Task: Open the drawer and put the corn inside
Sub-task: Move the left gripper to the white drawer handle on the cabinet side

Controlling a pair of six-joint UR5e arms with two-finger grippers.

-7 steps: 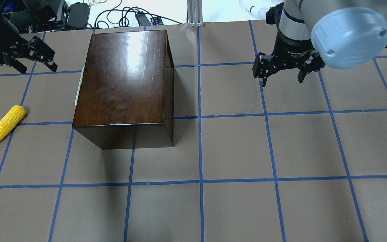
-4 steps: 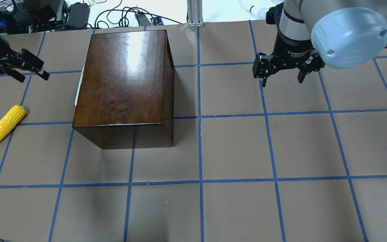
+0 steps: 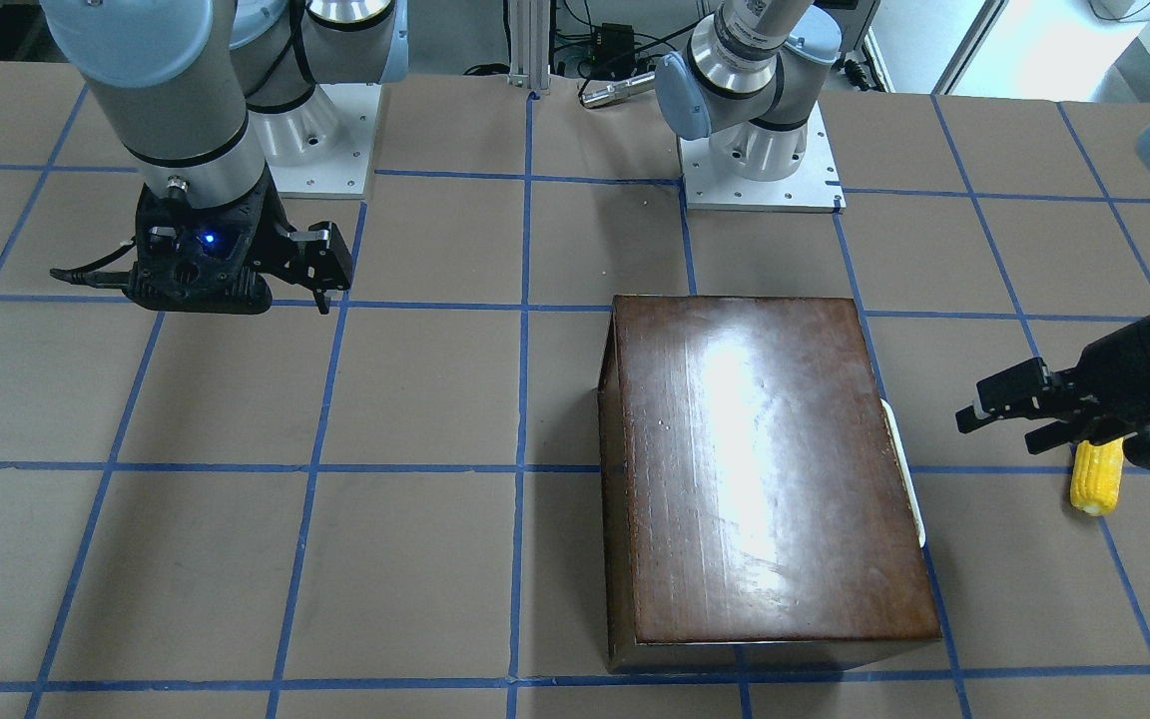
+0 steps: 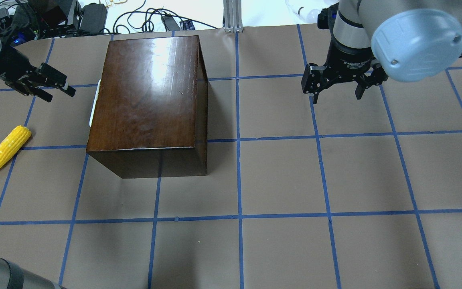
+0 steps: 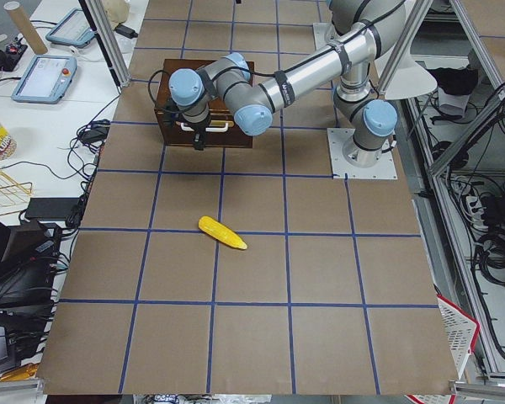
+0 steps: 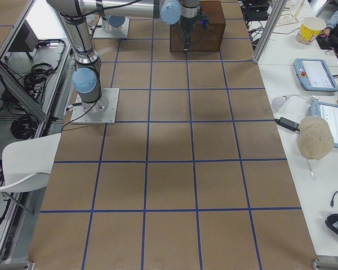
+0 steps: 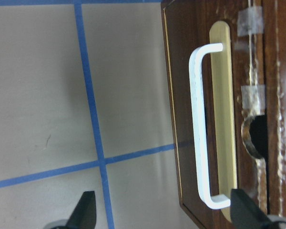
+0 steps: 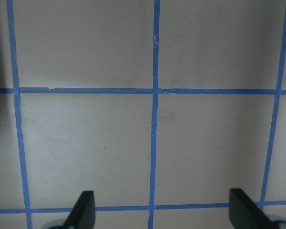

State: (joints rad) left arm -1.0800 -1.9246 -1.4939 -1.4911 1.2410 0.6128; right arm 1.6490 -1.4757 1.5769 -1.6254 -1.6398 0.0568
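At left wrist, shows dark-brown wooden drawer [image 7: 178, 71] with whitish handle [image 7: 199, 129] between released black left pincer [image 7: 164, 212]; overhead, just a white sliver. Blue-gridded brown worktop [image 4: 279, 176].

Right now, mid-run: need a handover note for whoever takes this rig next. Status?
Left gripper: open, empty, facing the white handle, not touching it.
Right gripper: open, empty, hovering over bare table, away from the box.
Drawer: looks shut.
Corn: lying on the table on the box's handle side, untouched.
Done: nothing yet.
Left to do: grip the handle, pull the drawer out, pick up the corn, place it inside.
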